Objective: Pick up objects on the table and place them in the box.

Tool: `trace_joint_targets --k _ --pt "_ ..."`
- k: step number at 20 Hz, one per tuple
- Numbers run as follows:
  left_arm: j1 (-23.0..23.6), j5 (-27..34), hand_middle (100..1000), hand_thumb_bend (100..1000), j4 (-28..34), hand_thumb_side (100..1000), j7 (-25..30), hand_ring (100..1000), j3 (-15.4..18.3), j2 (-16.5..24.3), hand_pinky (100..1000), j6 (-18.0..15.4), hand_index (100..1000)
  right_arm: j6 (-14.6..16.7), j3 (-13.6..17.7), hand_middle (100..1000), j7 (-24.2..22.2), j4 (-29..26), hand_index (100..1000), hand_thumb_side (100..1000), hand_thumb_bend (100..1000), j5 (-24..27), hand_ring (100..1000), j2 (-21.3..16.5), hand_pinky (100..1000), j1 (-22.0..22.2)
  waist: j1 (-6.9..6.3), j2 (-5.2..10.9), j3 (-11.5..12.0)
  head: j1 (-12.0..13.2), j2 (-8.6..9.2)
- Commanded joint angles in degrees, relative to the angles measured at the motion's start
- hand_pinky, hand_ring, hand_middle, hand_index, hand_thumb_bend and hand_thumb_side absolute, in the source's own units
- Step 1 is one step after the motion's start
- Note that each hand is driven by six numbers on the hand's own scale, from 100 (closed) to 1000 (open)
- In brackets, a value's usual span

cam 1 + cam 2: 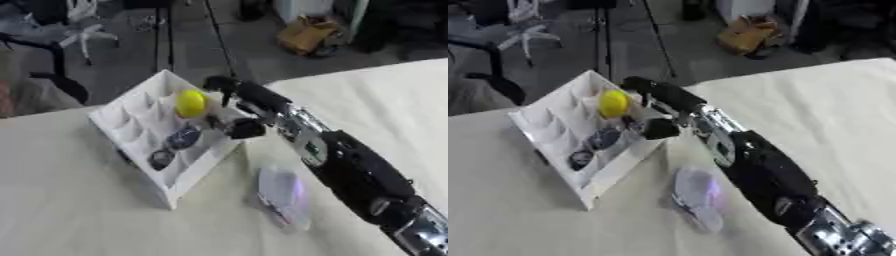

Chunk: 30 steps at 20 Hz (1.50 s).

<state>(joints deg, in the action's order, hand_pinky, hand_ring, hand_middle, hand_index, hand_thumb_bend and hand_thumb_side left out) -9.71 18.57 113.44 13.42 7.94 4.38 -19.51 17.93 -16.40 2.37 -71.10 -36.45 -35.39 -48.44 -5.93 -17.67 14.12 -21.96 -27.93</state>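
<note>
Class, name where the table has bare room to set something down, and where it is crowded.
Free: the cloth left of and in front of the white box, and the far right corner beyond the right hand. Crowded: the strip between box, arm and the clear packet; several box cells hold a yellow ball and dark things.

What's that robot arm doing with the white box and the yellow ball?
The robot is putting things from the table into the white box, which has lots of little compartments. Its right hand is reaching over the box, right beside a yellow ball that sits in one of the far compartments. The fingers aren't holding the ball. Two dark round things are already in other compartments. A clear, purplish packet lies on the table next to the box. The left hand isn't visible.
</note>
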Motion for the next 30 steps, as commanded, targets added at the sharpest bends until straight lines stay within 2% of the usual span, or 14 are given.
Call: trace_joint_targets --k 1,6,9,12,14,15,16,18,24,27,30 --pt "-0.97 0.05 742 187 1.15 1000 -0.2 636 0.33 1.63 662 0.2 833 -1.68 0.82 966 2.1 -7.9 981 617 255 3.05 643 -2.63 836 -1.51 0.87 1.57 -0.53 -0.02 1.09" --pt "-1.72 -0.16 742 196 1.15 1000 -0.69 637 0.64 2.52 663 0.38 832 -4.92 1.66 948 2.87 -18.87 978 589 260 7.85 661 -4.06 844 -1.67 1.72 2.49 -3.31 0.05 1.43" --pt "-2.08 -0.35 742 200 1.15 1000 -1.17 638 0.99 2.97 664 0.43 832 -7.17 2.48 938 3.2 -23.62 974 580 235 10.52 655 -4.53 835 -1.44 2.1 2.87 -5.34 0.03 1.41" --pt "-2.28 -0.82 742 203 1.15 1000 -1.79 639 1.55 3.7 665 0.53 832 -8.77 3.74 916 5.11 -28.18 961 545 210 13.41 637 -4.9 791 -1.02 2.49 3.47 -9.25 0.89 1.2" --pt "-2.25 -1.2 742 203 1.15 1000 -2.24 640 1.89 4.12 665 0.46 832 -10.03 4.43 907 6.29 -30.13 952 547 172 15.21 623 -5.23 753 -0.52 2.5 3.77 -11.05 1.55 1.0" --pt "-2.14 -1.43 742 202 1.15 1000 -2.49 640 2.09 4.28 665 0.41 832 -10.63 4.71 905 6.79 -30.87 949 595 114 16.22 618 -5.4 737 -0.28 2.46 3.87 -11.84 1.79 0.91" --pt "-1.92 -1.71 743 200 1.15 1000 -2.81 642 2.39 4.41 664 0.37 832 -11.16 4.97 900 7.21 -31.53 945 554 145 17.46 604 -5.55 706 0.1 2.35 3.96 -12.77 2.22 0.76" --pt "-1.48 -2.34 745 198 1.15 1000 -3.54 644 3.06 4.52 664 0.3 832 -12.32 5.23 896 7.44 -32.49 943 564 100 20.48 581 -6.07 672 1.08 2.11 4.04 -14.34 3.22 0.44" --pt "0.48 -5.26 751 192 1.15 1000 -6.52 650 5.7 4.35 664 0.17 833 -10.81 6.13 876 3.42 -38.08 938 602 100 34.97 534 -7.37 625 7.96 1.28 4.5 -19.18 8.66 -0.94" --pt "1.95 -6.95 755 189 1.15 1000 -8.01 653 6.92 4.11 664 0.15 834 -9.91 6.95 878 0.82 -40.81 940 595 100 36.15 528 -7.05 625 11.31 0.98 5.22 -21.48 11.04 -1.58" --pt "2.87 -8.51 763 185 1.15 1000 -8.99 662 7.41 4.09 665 0.14 837 -9.79 7.25 877 -0.81 -42.45 941 592 100 35.5 526 -6.47 625 13.33 0.95 5.82 -22.68 12.24 -2.28"
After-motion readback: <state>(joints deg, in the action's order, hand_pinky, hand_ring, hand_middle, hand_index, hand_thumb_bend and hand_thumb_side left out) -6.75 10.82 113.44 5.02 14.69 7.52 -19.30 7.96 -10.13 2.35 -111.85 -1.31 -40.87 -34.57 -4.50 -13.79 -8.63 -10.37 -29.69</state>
